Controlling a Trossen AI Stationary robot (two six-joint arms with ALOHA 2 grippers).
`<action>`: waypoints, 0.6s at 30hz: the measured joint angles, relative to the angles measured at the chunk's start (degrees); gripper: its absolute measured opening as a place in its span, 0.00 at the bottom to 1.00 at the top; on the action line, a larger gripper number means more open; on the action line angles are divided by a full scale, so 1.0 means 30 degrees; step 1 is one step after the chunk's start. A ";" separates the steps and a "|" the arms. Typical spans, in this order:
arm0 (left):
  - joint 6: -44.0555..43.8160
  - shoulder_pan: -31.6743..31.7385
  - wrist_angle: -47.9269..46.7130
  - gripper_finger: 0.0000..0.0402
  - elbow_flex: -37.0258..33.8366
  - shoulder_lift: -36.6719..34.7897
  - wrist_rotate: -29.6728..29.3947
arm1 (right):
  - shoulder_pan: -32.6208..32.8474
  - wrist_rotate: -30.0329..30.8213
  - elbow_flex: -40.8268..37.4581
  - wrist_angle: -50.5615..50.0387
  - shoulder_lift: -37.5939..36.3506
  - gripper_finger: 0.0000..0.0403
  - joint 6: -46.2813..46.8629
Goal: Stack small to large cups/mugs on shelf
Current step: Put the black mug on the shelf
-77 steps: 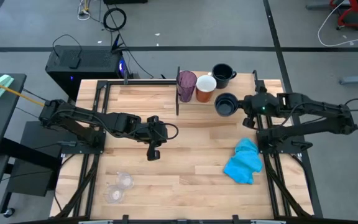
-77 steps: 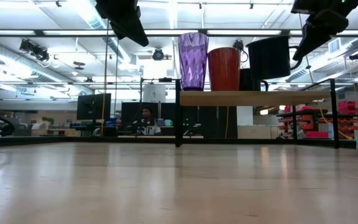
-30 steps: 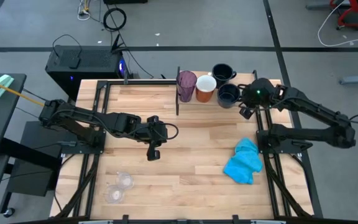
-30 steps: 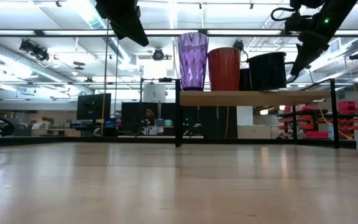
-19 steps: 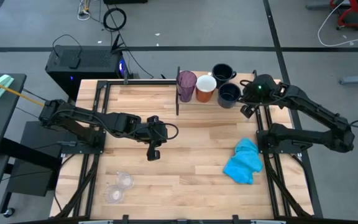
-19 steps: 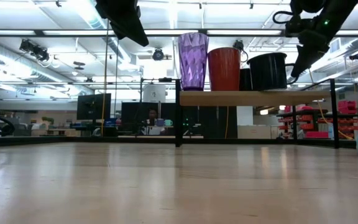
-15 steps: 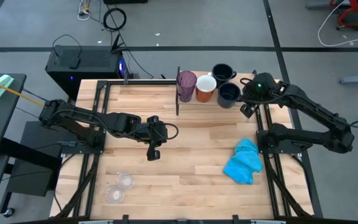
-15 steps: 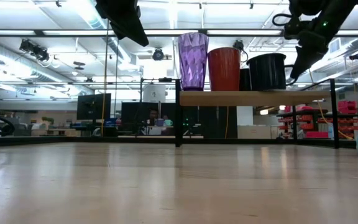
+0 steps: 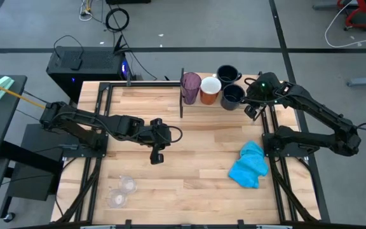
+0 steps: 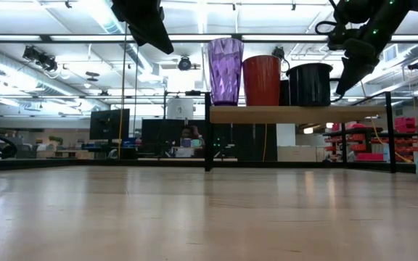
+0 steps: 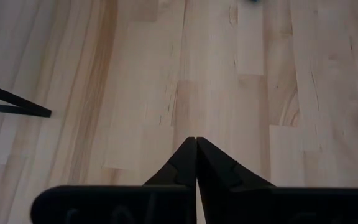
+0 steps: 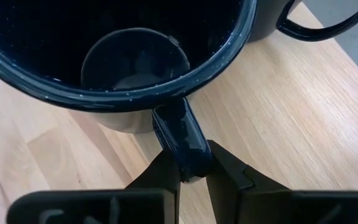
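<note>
Right claw (image 12: 188,163): now pinches the navy mug (image 9: 232,96) handle, newly set on your shelf (image 10: 289,114), worktop's far edge; release due. Left claw (image 11: 196,163): closed, empty.

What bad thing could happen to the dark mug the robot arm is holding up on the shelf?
The right gripper has its jaws shut on the handle of one navy mug, which sits on the shelf close beside the orange mug. Pulling away before letting go could drag or tip it. Sliding it sideways might bump its neighbours.
</note>
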 joint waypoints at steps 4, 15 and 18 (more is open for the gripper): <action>0.0000 -0.0004 0.0001 0.04 0.0000 0.0000 -0.0001 | 0.0003 -0.0060 0.0000 0.0080 0.0100 0.14 0.0381; 0.0000 -0.0002 0.0000 0.03 0.0000 0.0000 0.0000 | 0.0005 -0.0209 0.0007 0.0210 0.0163 0.15 0.0791; 0.0000 -0.0007 0.0000 0.03 0.0000 0.0000 0.0000 | 0.0012 -0.0222 0.0000 0.0390 0.0177 0.16 0.0790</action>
